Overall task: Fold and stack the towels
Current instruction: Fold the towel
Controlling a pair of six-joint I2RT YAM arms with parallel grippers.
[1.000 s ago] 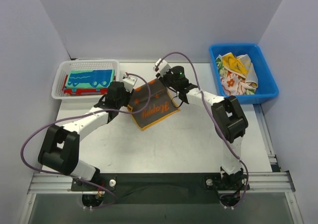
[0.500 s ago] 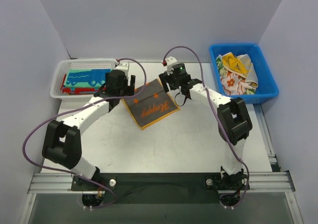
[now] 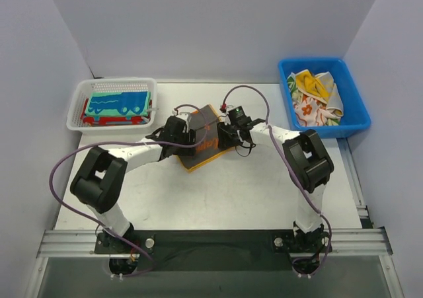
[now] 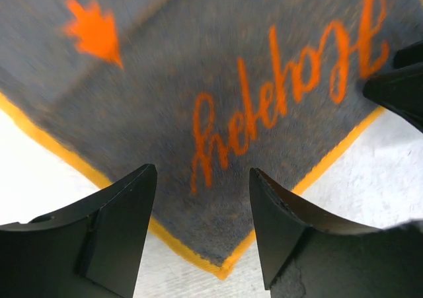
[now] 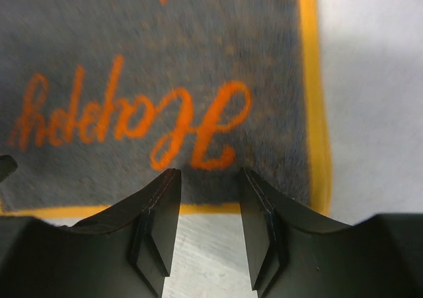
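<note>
A grey towel with an orange border and orange lettering (image 3: 209, 145) lies flat on the table's middle. My left gripper (image 3: 190, 138) hovers open over its left part. In the left wrist view the gripper (image 4: 201, 209) spans a towel (image 4: 264, 80) corner, nothing between its fingers (image 4: 119, 232). My right gripper (image 3: 226, 133) is open over the right part. In the right wrist view the gripper (image 5: 208, 209) straddles the orange edge of the towel (image 5: 165, 60), fingers (image 5: 268, 232) empty. Folded teal and red towels (image 3: 119, 105) lie stacked in the basket.
A white mesh basket (image 3: 112, 86) stands at the back left. A blue plastic bin (image 3: 353, 110) at the back right holds several crumpled towels (image 3: 314, 96), yellow and floral white among them. White walls close in the table on three sides.
Both grippers have moved from the towel's far edge toward the near side, over the towel. The left arm has swung right. The towel now shows smaller under the arms.
</note>
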